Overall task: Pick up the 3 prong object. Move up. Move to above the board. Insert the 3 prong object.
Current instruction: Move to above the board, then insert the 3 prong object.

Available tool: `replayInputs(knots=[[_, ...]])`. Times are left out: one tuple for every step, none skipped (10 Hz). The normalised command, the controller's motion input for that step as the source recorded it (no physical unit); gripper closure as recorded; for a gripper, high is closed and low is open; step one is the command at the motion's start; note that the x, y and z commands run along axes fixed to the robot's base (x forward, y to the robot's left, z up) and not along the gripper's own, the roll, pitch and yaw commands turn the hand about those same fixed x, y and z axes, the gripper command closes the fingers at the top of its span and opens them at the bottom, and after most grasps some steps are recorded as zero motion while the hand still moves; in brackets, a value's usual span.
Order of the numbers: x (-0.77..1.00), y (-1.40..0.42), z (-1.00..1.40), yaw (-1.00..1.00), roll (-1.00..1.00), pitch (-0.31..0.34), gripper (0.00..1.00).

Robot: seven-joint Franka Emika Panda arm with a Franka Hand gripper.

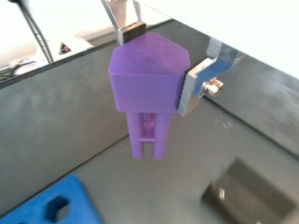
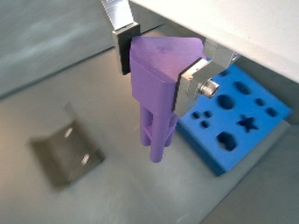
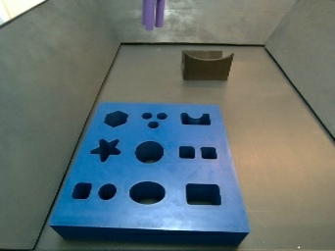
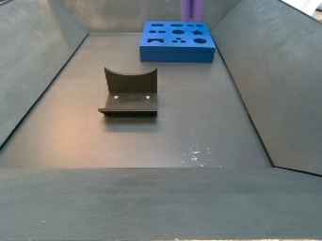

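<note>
Gripper (image 1: 158, 66) jaws held the 3 prong object (image 1: 149, 83) tight, high above the floor, away from the board (image 2: 233, 118).

Robot test lab, grey walled bin (image 4: 51, 66), blue board (image 3: 157, 157), fixture (image 4: 128, 92), jaws overhead
</note>
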Motion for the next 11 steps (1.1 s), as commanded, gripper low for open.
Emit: replayInputs(knots=[[0.09,-1.0,0.26,-0.61,-0.03,-0.191,1.0],[0.1,-1.0,0.25,-0.26,-0.04,-0.049,1.0],[0.11,-1.0,0.26,-0.1,-0.04,0.011,1.0],[0.13,-1.0,0.26,-0.03,-0.03,0.052,1.0],[0.15,-0.92,0.25,-0.02,-0.01,0.096,1.0],[0.14,-0.63,0.17,0.0,0.0,0.125,1.0],[0.13,-0.45,0.13,0.0,0.0,0.135,1.0],[0.09,-0.23,0.07,0.01,0.01,0.117,1.0],[0.0,0.02,-0.54,0.29,0.02,-0.024,1.0],[0.0,0.0,-0.67,0.42,0.0,0.0,1.0],[0.0,0.0,-0.61,0.55,0.0,0.013,1.0]])
